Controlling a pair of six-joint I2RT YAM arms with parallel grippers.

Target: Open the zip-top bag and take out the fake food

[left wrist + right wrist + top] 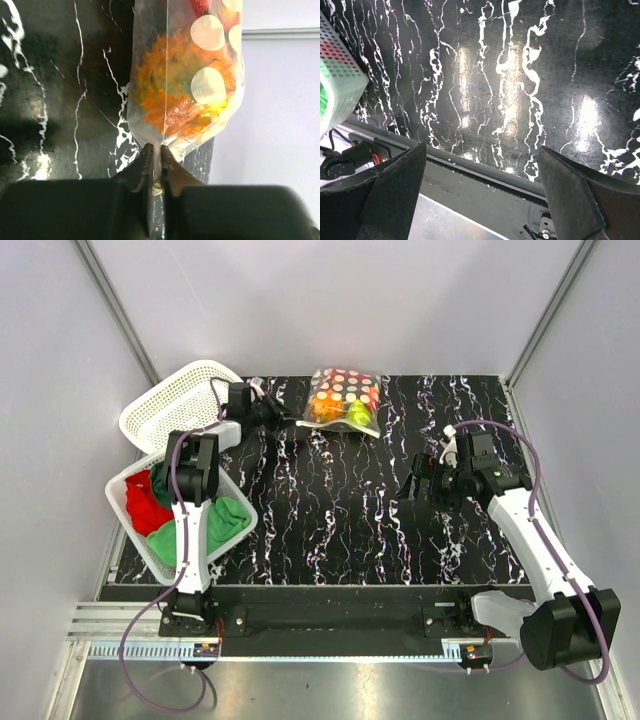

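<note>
Zip-top bag (345,400) flat on the counter (330,510), at the middle of the far edge. Fake food (338,408) bunched inside, orange, yellow-green and red behind the white dots. Long axis roughly near-left to far-right, though close to square from above. Near-left corner aimed at the left end effector (293,420), clamped there on a thin fold of the clear plastic, with a crease running straight away from the fingertips in the wrist view. Right end effector (414,486) spread wide over bare counter, holding nothing, well apart from the bag.
</note>
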